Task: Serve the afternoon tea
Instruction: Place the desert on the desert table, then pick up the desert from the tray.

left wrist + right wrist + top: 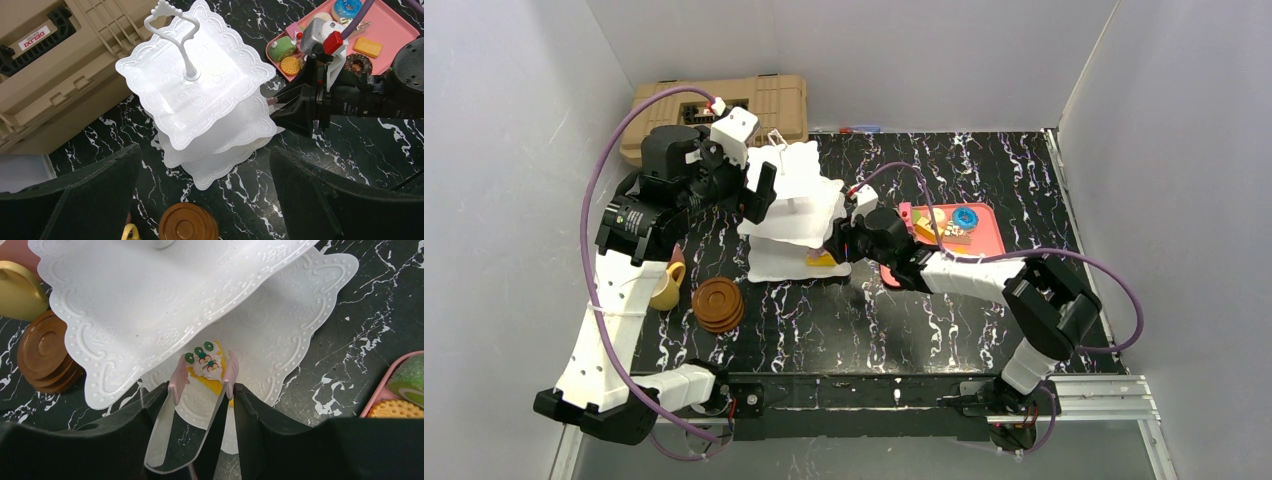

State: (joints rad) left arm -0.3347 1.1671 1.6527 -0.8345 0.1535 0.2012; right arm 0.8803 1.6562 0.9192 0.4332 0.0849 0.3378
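Right tool is gripping tongs, tips straddling a cake slice lying lengthwise between them on the stand's bottom plate, under the middle plate's edge; table is showing upper right. Left tool is hovering wide open.

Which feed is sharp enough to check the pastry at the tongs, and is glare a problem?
Right wrist: the pastry between the tips of the tongs is sharp, no glare. Left wrist: the stand has a bright top plate, relief readable. Top external: pastry tiny, partly under the plates.
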